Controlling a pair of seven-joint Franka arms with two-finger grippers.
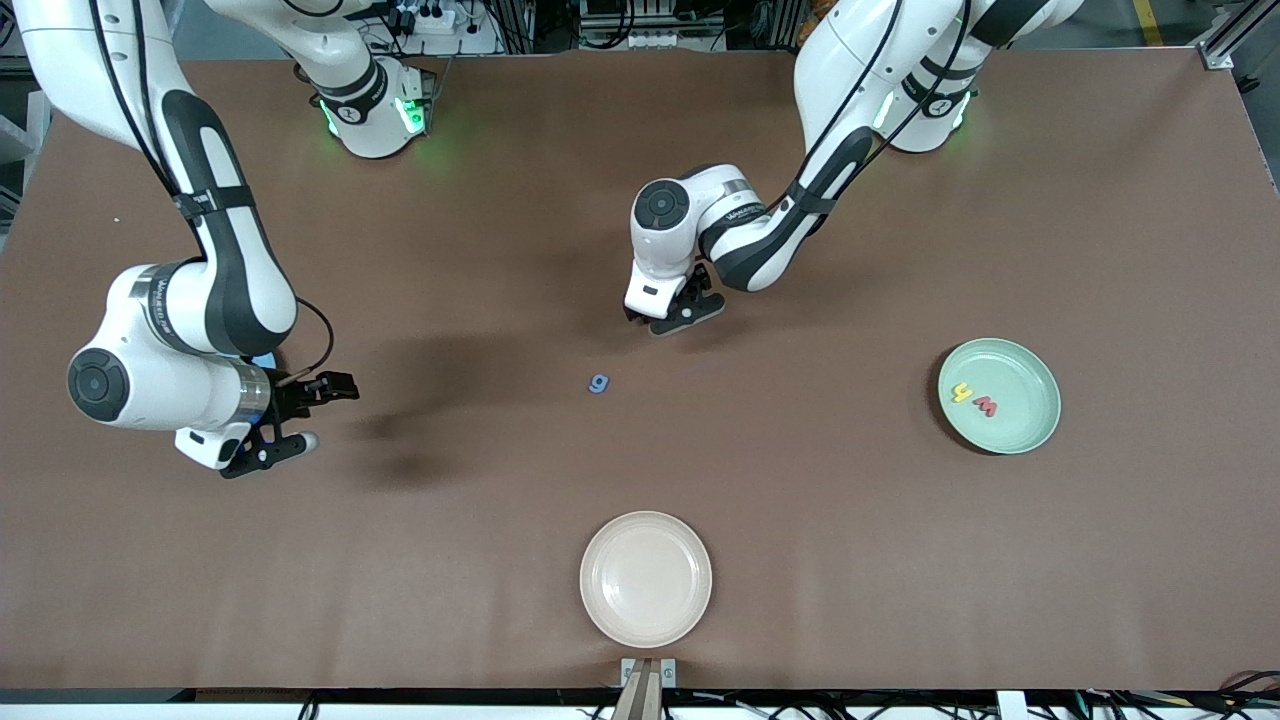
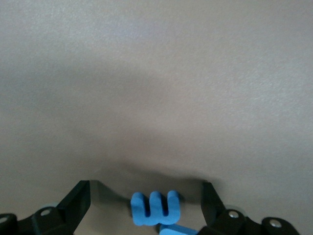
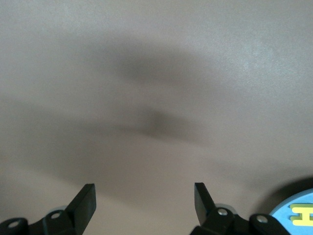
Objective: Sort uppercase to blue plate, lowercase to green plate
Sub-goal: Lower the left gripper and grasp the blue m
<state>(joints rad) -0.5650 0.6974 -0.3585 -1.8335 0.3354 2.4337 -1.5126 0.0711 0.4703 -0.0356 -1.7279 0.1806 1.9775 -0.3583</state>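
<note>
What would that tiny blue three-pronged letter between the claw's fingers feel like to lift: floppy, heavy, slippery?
The small blue three-pronged foam-looking letter looks thick and matte, so it is probably light, a little squashy and not slippery. It lies flat on the brown table, so it should slide, not roll. The open left claw straddles it; its thinness may make pinching fiddly.

Brown table (image 1: pixel 900 600); green plate (image 1: pixel 1030 425) holds yellow h (image 1: pixel 961 393) and red w (image 1: pixel 985 405). Blue g (image 1: pixel 598 383), blue m (image 2: pixel 155 207), cream plate (image 1: pixel 646 578). Blue plate (image 3: pixel 286 215) carries yellow H (image 3: pixel 303 214).
</note>
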